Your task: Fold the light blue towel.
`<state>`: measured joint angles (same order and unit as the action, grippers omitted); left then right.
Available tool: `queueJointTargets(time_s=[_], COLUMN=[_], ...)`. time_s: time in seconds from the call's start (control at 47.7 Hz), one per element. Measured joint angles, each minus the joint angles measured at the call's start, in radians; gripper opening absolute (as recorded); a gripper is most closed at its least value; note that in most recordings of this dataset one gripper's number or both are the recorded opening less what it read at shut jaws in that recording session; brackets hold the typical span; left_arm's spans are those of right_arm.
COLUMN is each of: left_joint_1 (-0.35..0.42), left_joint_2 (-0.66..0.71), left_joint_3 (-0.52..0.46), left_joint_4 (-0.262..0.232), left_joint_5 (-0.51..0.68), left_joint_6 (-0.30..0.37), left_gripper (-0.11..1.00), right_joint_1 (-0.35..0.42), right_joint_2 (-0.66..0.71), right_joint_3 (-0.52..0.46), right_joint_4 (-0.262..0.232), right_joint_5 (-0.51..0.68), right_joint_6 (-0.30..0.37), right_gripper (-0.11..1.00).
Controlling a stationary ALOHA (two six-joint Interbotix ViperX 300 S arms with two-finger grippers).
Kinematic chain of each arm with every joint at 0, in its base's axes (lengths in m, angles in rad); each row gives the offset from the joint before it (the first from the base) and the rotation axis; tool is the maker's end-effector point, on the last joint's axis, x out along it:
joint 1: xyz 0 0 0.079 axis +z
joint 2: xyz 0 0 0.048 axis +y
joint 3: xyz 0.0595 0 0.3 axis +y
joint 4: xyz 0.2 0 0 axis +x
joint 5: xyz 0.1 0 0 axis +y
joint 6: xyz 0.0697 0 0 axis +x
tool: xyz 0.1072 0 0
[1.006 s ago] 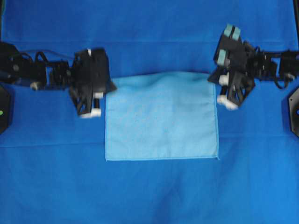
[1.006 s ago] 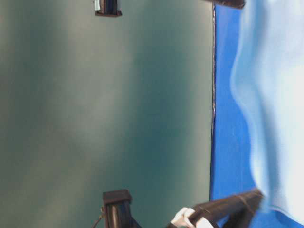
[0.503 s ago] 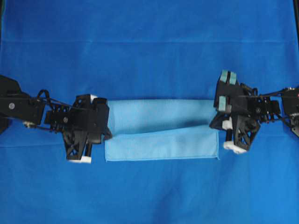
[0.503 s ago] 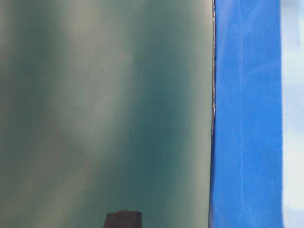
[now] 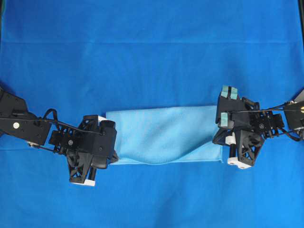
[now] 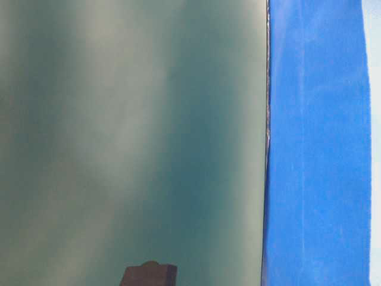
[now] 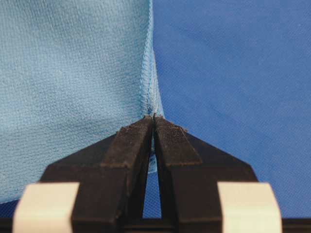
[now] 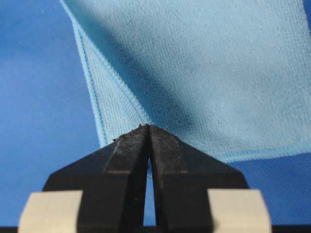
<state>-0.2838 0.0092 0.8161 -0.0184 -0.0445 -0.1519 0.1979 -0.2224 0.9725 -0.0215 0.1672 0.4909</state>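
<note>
My left gripper (image 7: 153,119) has its jaws pressed together on the stitched edge of the light blue towel (image 5: 164,135), and I can see the hem running straight up from the closed tips in the left wrist view. My right gripper (image 8: 149,128) is likewise clamped on a corner of the cloth, with a second stitched border lying just under and beside the one I hold, which tells me two layers are stacked there. From overhead, the towel lies in the middle of the royal-blue sheet (image 5: 152,47), between the two arms, and it reads as a wide, shallow band, not a square, so I judge the first fold to be nearly made: the edge I carry is draped over the lower half. It is not laid flat yet. The upper layer sags in a curve through the middle, and a strip of the bottom layer shows along the near edge toward the right end, so the two edges are not aligned all the way across. What I judge is left: bring the held corners down onto the near corners, let go on both sides, and smooth the slack. Whether a further fold across the width is wanted I cannot tell. The table-level view shows only a sliver of pale cloth at its right border.
</note>
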Motion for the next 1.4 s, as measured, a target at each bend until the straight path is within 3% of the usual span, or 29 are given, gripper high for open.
queueJointTargets(time_s=[0.105, 0.21, 0.293, 0.335, 0.44, 0.503, 0.649, 0.88, 1.069, 1.404], left_joint_1=[0.000, 0.005, 0.008, 0.008, 0.012, 0.025, 0.100, 0.215, 0.273, 0.322], left_joint_2=[0.000, 0.002, 0.000, -0.002, -0.025, -0.043, -0.077, -0.080, -0.060, -0.003], left_joint_3=[0.000, 0.000, 0.000, 0.000, 0.002, 0.002, 0.014, 0.018, 0.034, 0.095], left_joint_4=[0.000, 0.000, 0.000, 0.000, 0.000, 0.000, 0.000, 0.000, 0.000, 0.000], left_joint_5=[0.002, 0.002, 0.002, 0.006, 0.028, 0.049, 0.083, 0.087, 0.072, -0.017], left_joint_6=[0.000, 0.000, -0.005, -0.003, 0.009, 0.011, 0.031, 0.094, 0.115, 0.115], left_gripper=[0.02, 0.04, 0.27, 0.40, 0.72, 0.81, 0.70, 0.71, 0.71, 0.71], right_joint_1=[0.000, 0.000, 0.002, 0.000, 0.000, 0.000, -0.040, -0.189, -0.256, -0.268], right_joint_2=[0.009, 0.018, 0.020, 0.021, 0.014, -0.002, -0.018, -0.018, 0.014, 0.135], right_joint_3=[-0.003, -0.014, -0.021, -0.025, -0.034, -0.044, -0.055, -0.043, -0.028, -0.023], right_joint_4=[0.000, 0.000, 0.000, -0.002, -0.009, -0.026, -0.086, -0.155, -0.170, -0.183], right_joint_5=[-0.006, -0.006, -0.006, -0.003, 0.020, 0.037, 0.066, 0.104, 0.098, 0.014], right_joint_6=[0.000, 0.000, 0.000, 0.000, -0.006, -0.008, -0.008, -0.005, -0.005, -0.005], right_gripper=[0.04, 0.34, 0.58, 0.64, 0.59, 0.59, 0.59, 0.59, 0.59, 0.59])
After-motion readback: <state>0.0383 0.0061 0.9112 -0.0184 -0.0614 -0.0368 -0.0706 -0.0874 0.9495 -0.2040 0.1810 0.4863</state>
